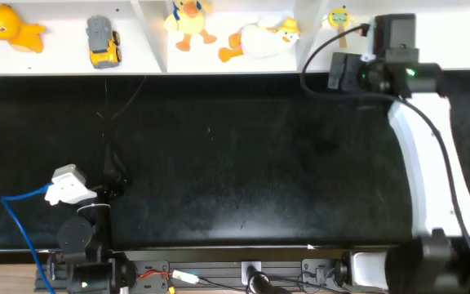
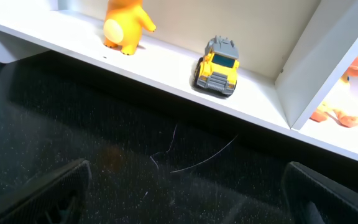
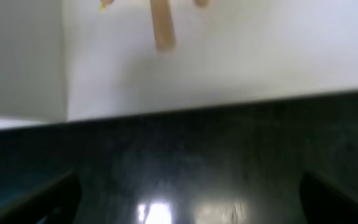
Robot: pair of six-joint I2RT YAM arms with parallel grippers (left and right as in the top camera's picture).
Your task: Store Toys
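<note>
Shelf (image 1: 55, 65), five toys: orange dinosaur (image 1: 11, 28), yellow duck (image 1: 190, 20), white duck (image 1: 259, 39), truck (image 1: 103, 41), stick toy (image 1: 341, 20). Left fingers (image 2: 48, 186), right fingers (image 3: 36, 199) apart.

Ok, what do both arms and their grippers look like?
The right arm has a white shell with black joints, a black cable looped beside it and a green light near the wrist. The left arm is black with a white wrist block and a trailing blue cable. The left gripper and right gripper have dark fingers.
</note>
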